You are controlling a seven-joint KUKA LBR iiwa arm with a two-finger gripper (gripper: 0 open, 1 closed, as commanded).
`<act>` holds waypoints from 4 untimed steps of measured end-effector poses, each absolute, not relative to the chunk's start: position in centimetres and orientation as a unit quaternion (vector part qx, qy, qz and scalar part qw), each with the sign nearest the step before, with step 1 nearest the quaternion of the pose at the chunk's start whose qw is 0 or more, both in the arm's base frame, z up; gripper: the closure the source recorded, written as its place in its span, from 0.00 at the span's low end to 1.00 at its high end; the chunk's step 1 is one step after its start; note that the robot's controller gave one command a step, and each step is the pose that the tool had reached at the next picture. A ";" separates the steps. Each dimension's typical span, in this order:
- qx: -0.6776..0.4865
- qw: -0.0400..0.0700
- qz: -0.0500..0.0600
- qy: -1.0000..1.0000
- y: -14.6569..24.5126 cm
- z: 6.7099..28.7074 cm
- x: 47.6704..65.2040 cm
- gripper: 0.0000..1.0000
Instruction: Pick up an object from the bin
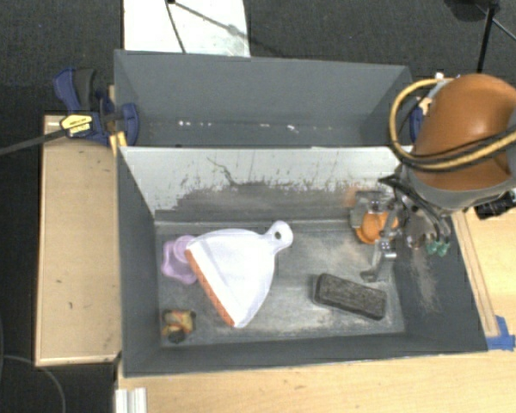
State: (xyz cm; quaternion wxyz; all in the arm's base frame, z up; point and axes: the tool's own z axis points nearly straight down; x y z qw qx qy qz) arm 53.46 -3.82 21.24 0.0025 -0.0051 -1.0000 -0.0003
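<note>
My gripper (383, 249) hangs low at the bin's right side, close to the back wall. A small orange object (369, 225) sits right beside it on its left, against the back wall; whether the two touch I cannot tell. A black rectangular block (351, 296) lies flat on the floor just below and left of the gripper, apart from it.
A white scoop-shaped piece with an orange edge (235, 274) lies left of centre, partly over a pale purple thing (176, 260). A small brown and yellow object (177, 323) rests in the front left corner. The arm's orange cover overhangs the bin's right rim.
</note>
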 end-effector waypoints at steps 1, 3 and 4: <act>-0.004 -0.002 0.000 -1.000 -3.8 21.7 53.6 0.00; -0.137 0.001 0.000 -0.991 -3.7 16.0 47.5 0.00; -0.134 0.000 0.000 -0.991 -4.9 12.0 48.2 0.00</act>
